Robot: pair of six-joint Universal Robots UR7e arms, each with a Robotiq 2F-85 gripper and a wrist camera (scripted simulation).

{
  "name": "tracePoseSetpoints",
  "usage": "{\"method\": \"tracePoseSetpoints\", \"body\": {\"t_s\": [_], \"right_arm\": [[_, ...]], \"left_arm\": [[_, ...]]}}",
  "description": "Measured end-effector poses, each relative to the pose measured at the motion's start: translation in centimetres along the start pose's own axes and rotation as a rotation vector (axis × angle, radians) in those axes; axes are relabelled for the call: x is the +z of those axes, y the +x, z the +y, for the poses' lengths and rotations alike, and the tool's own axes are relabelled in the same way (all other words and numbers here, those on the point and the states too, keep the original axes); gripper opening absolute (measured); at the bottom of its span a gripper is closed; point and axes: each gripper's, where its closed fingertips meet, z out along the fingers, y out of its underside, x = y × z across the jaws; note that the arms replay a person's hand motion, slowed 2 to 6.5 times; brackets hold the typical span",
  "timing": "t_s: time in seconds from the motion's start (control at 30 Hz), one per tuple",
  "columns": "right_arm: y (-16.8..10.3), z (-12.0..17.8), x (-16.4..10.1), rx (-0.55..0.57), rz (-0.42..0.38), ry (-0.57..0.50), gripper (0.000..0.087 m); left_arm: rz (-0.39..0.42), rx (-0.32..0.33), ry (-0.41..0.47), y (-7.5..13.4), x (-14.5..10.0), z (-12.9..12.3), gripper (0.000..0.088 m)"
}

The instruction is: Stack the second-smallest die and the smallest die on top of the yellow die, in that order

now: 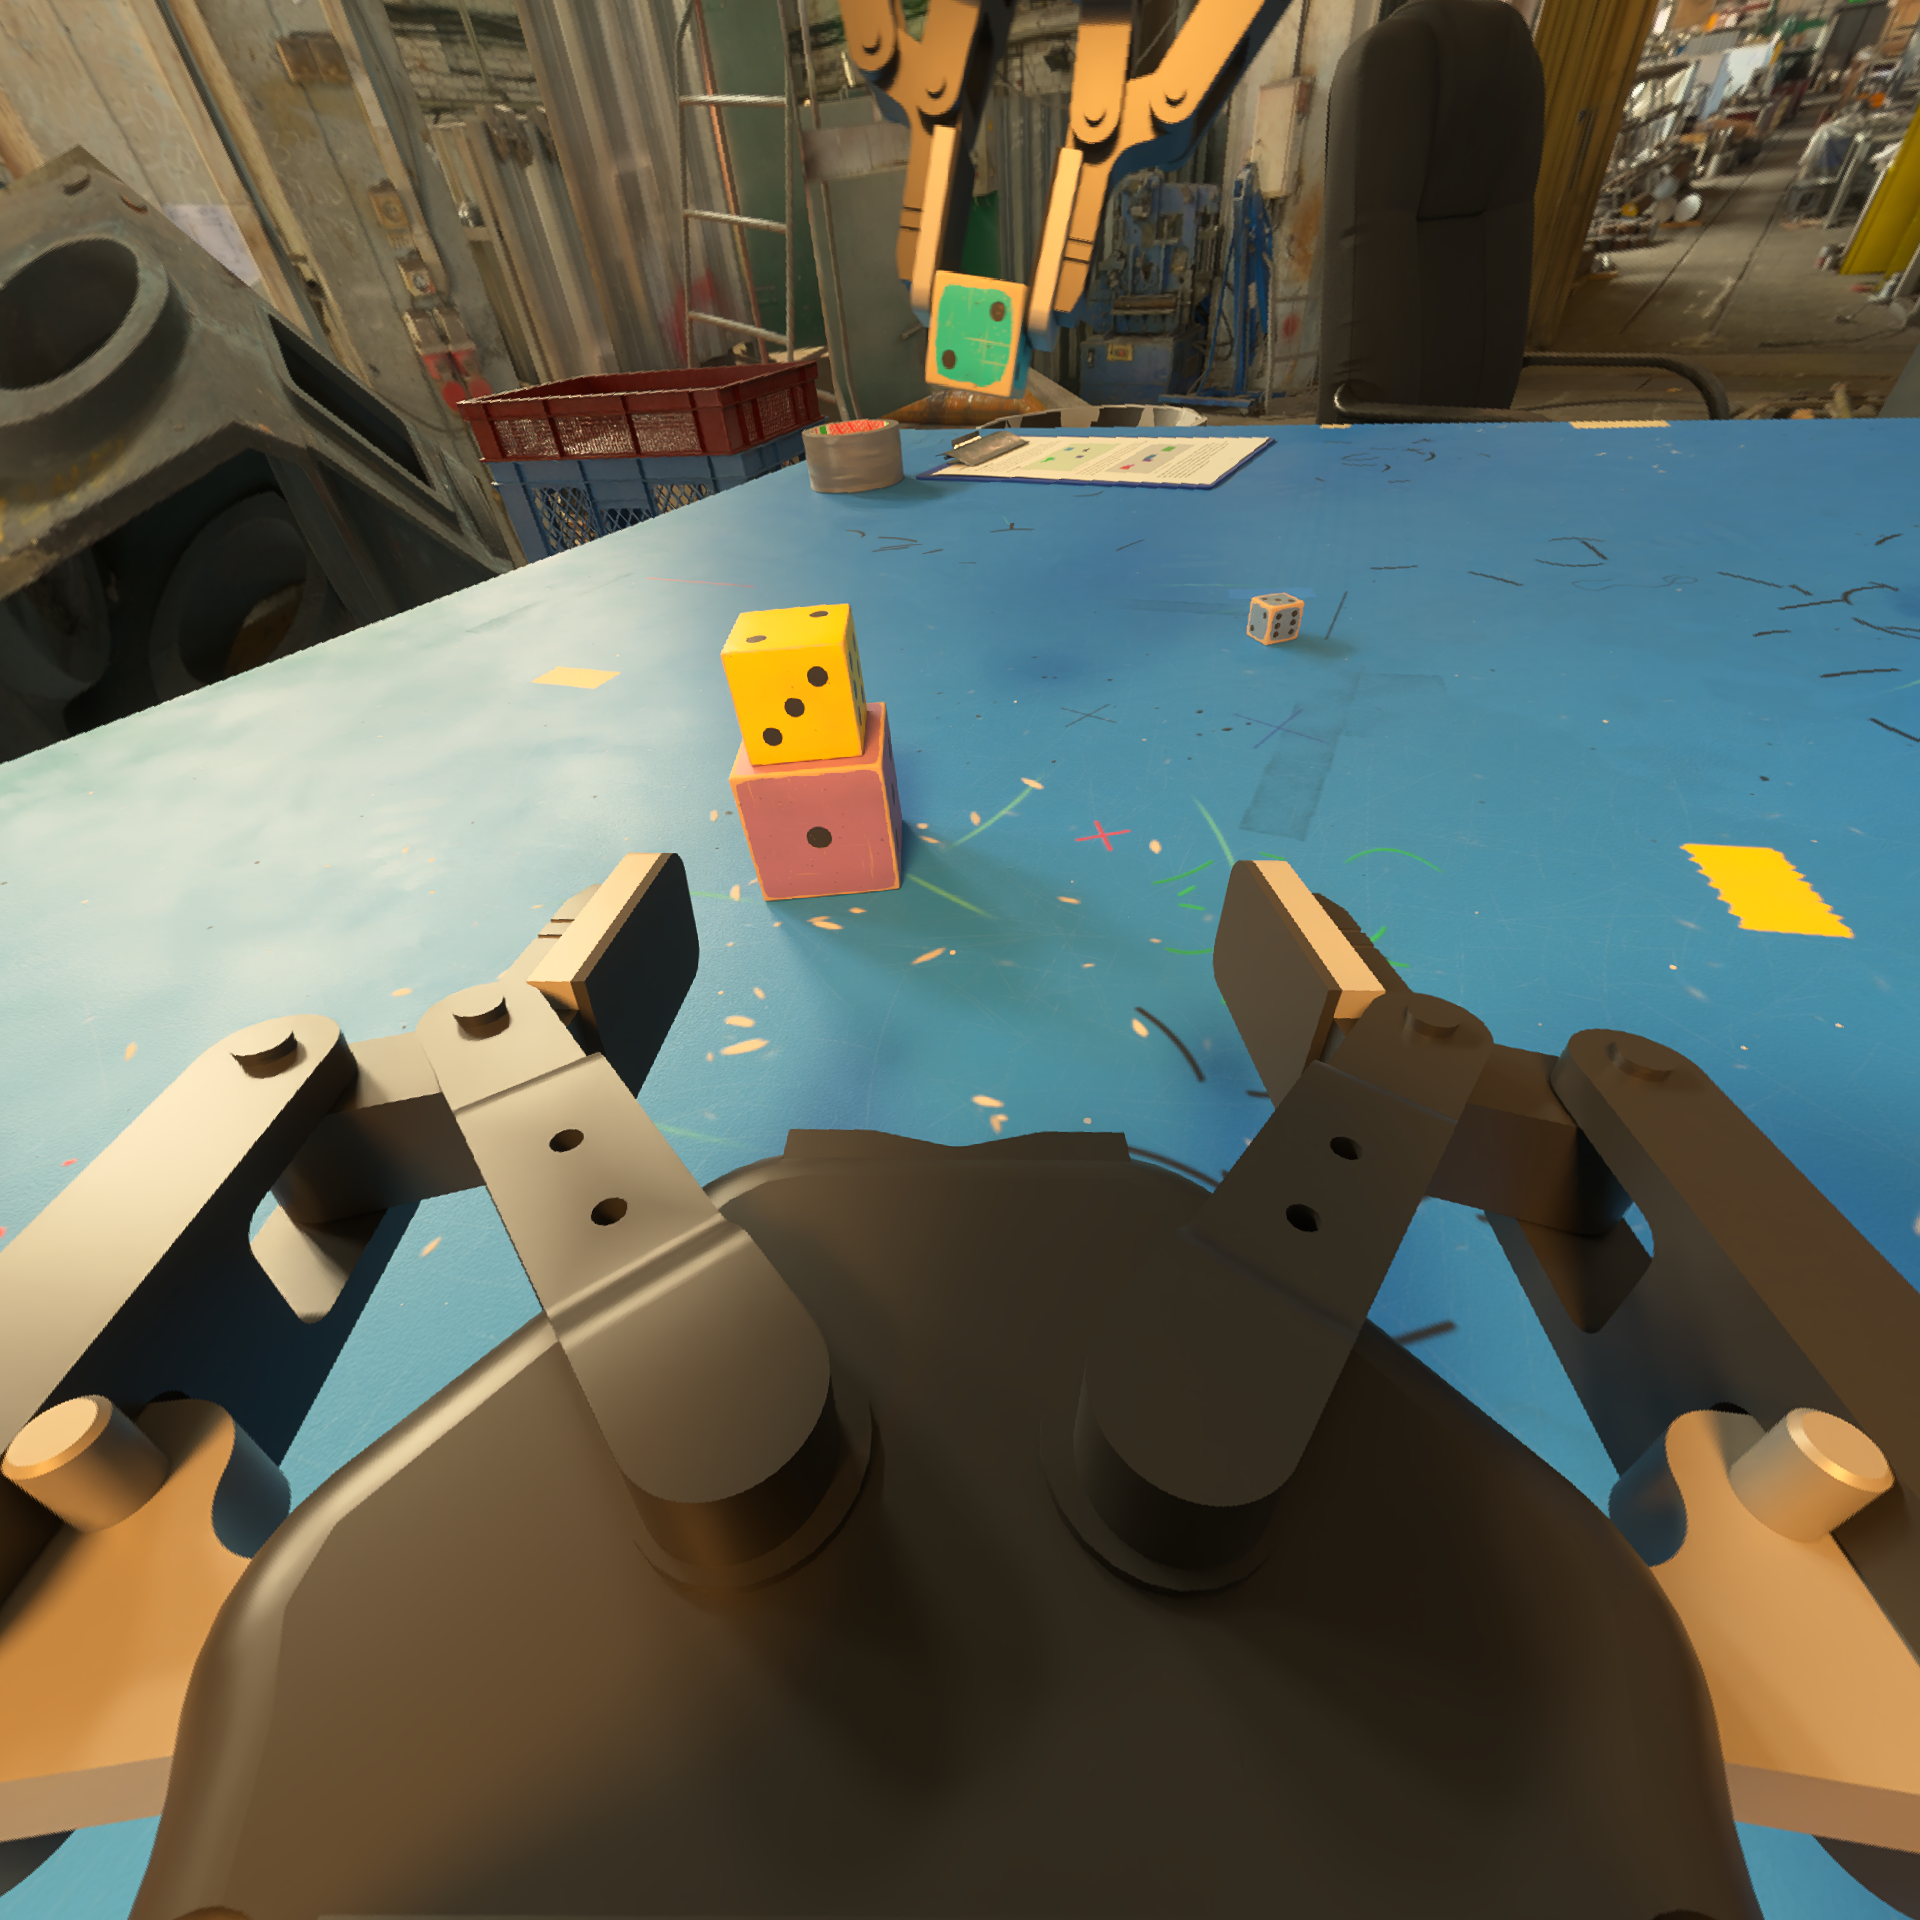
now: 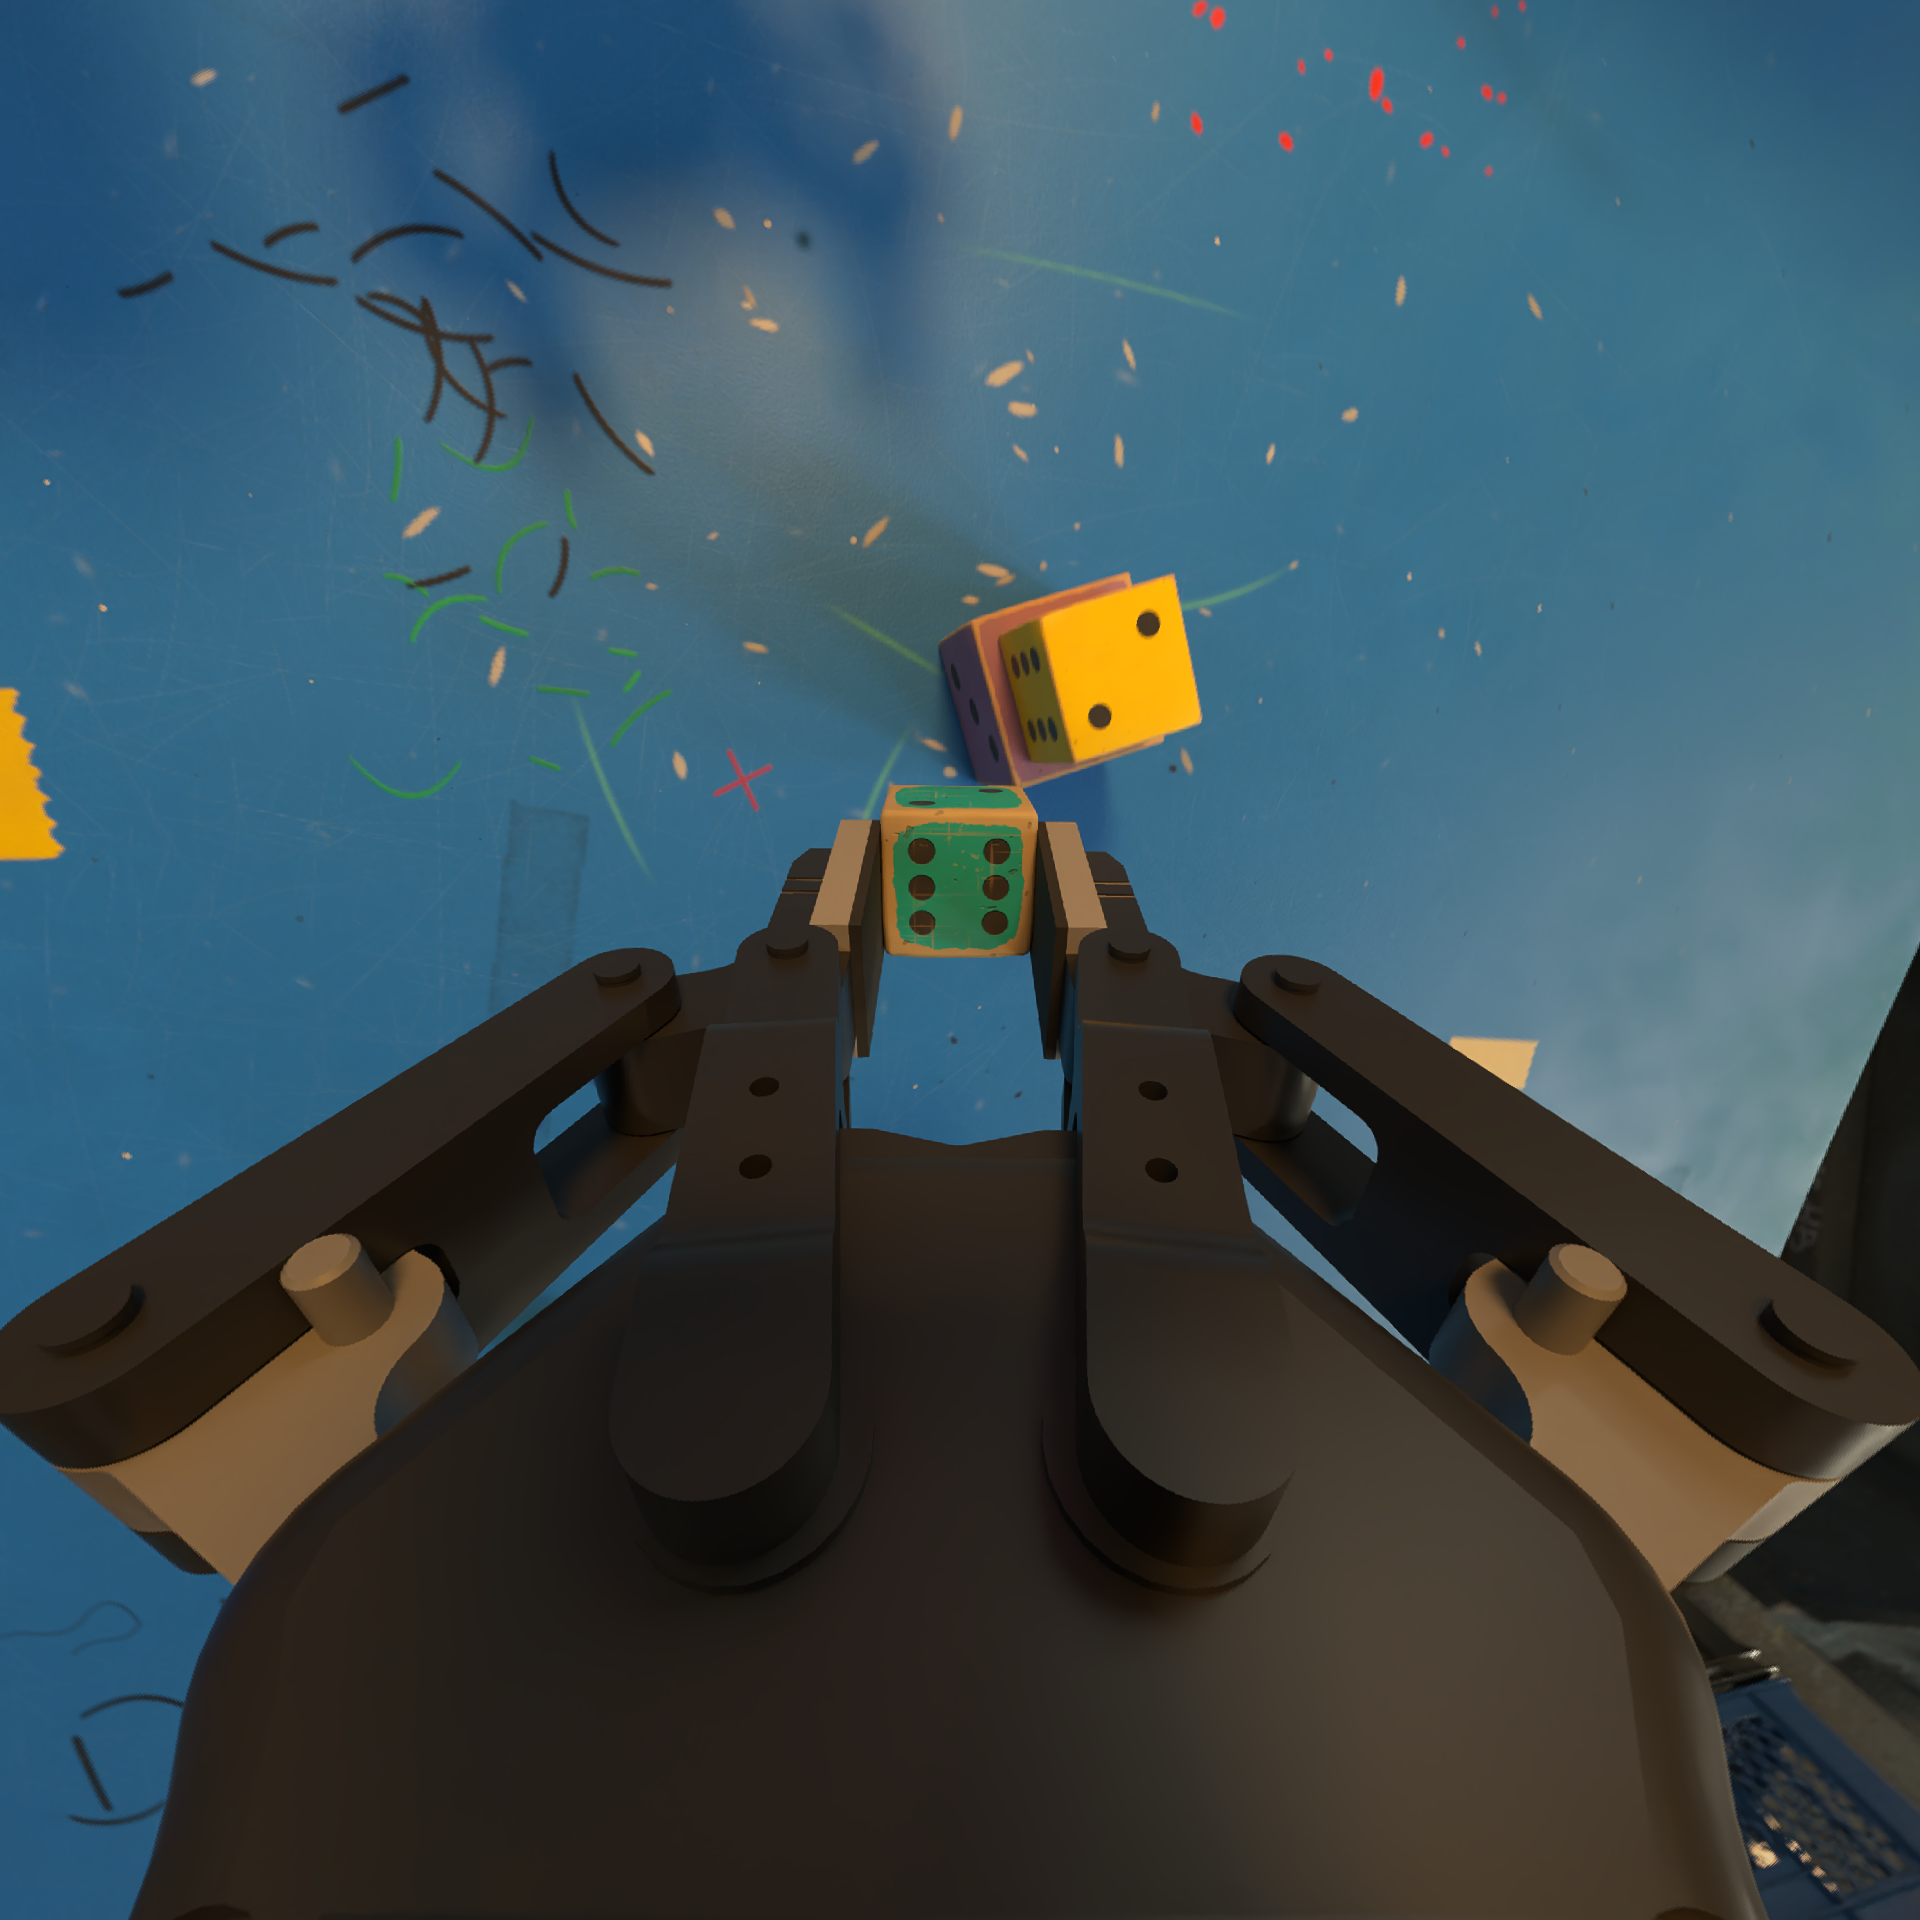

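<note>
Right end effector [image 2: 958,883] is gripping the green die [image 2: 958,883] above the yellow die [image 2: 1117,665]; left end effector [image 1: 956,945] hangs open. Tiny grey die [image 1: 1274,618] probably goes last.

In the right wrist view the pink die [image 2: 977,665] is mostly hidden beneath the yellow die [image 2: 1117,665]; only a dark side face and thin pink edges show. The green die [image 2: 958,883] has 2 faces covered by the fingers [image 2: 844,894] of the right gripper [image 2: 958,904]. A yellow patch [image 2: 23,779] on the desk [image 2: 1558,520] is cut by the left edge.

In the left wrist view the grey die [image 1: 1274,618] is too small to count its pips with certainty; one face perhaps shows 6. The far gripper's arm leaves the top edge. The paper on the clipboard [image 1: 1101,460] is too small to make out.
</note>
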Motion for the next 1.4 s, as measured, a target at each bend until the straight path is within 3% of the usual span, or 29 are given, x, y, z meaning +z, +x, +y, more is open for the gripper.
{"method": "tracePoseSetpoints", "body": {"t_s": [0.33, 0.93, 1.4], "right_arm": [[2.0, -2.2, 2.1, -0.154, -0.100, -0.047, 0.0251], [3.9, -2.2, 5.3, -0.311, -0.218, -0.050, 0.0251], [4.5, -1.9, 6.4, -0.297, -0.243, -0.039, 0.0251]], "left_arm": [[0.003, 0.006, -0.008, 0.1, 0.1, 0.1, 0.0854], [0.006, -0.008, -0.008, 0.0, 0.1, 0.1, 0.0854], [0.008, -0.011, -0.008, 0.0, 0.1, 0.1, 0.0854]]}}
